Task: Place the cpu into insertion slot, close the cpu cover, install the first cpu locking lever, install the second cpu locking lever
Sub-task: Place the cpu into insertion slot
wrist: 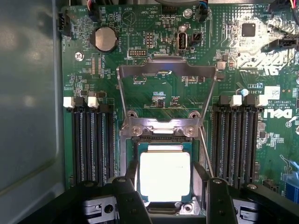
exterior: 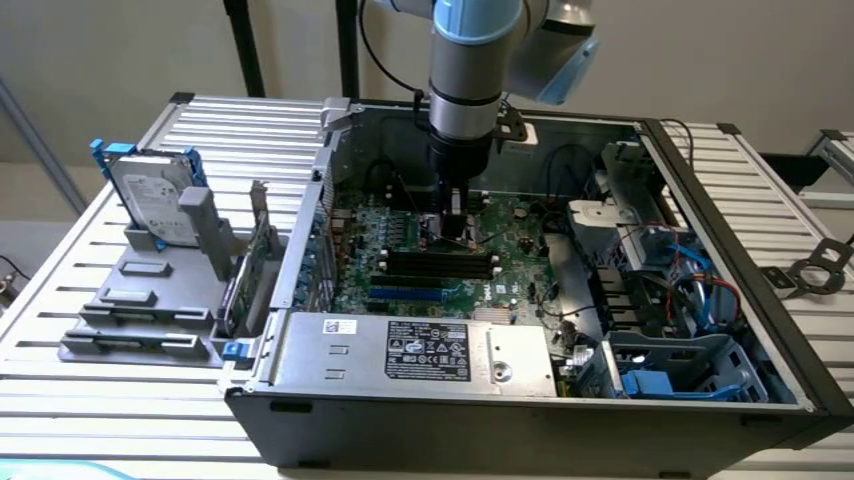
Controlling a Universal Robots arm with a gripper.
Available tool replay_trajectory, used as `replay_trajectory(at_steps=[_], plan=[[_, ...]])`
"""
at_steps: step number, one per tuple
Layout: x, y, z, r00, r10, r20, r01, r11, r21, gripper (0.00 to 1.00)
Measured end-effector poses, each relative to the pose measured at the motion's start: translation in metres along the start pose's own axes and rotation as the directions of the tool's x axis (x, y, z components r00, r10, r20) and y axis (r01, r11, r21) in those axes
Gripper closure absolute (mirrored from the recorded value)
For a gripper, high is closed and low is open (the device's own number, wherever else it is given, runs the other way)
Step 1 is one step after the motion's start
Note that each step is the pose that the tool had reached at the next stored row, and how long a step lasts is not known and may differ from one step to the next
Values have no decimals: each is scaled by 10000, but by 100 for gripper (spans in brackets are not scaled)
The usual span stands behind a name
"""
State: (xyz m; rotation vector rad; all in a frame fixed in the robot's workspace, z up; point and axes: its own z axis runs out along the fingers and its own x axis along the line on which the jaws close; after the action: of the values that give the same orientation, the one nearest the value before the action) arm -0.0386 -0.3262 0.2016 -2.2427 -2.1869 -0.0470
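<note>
Now, cpu (wrist: pixel 164 175): lying flat in the socket
cpu cover (wrist: pixel 166 69): swung open
gripper (wrist: pixel 171 189): spread wide, holding nothing, a finger each side of the cpu

Mobo (wrist: pixel 154 93) silkscreen shows white "DELL" logo; PSU label (exterior: pixel 427 350) txt too small.

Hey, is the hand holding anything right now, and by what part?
Nothing is held. The hand is open, its fingers standing either side of the cpu without gripping it.
</note>
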Motion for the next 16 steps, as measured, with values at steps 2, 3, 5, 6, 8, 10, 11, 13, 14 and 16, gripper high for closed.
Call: replay_trajectory(at_steps=[2,3,5,6,8,10,11,13,14,16], plan=[[8,1,5,10000,7,0,-7,10000,8,45],[13,1,8,10000,12,-1,-12,10000,13,45],[15,1,11,10000,26,1,-26,10000,24,45],[15,3,12,10000,36,2,-36,10000,30,45],[15,11,15,10000,62,2,-62,10000,34,45],[16,22,17,10000,79,2,-79,10000,37,45],[16,25,18,10000,84,2,-84,10000,39,45],[16,24,21,9999,108,2,-108,9999,43,45],[16,24,23,9999,121,3,-121,9999,44,45],[15,25,26,9999,137,3,-137,9999,46,45]])
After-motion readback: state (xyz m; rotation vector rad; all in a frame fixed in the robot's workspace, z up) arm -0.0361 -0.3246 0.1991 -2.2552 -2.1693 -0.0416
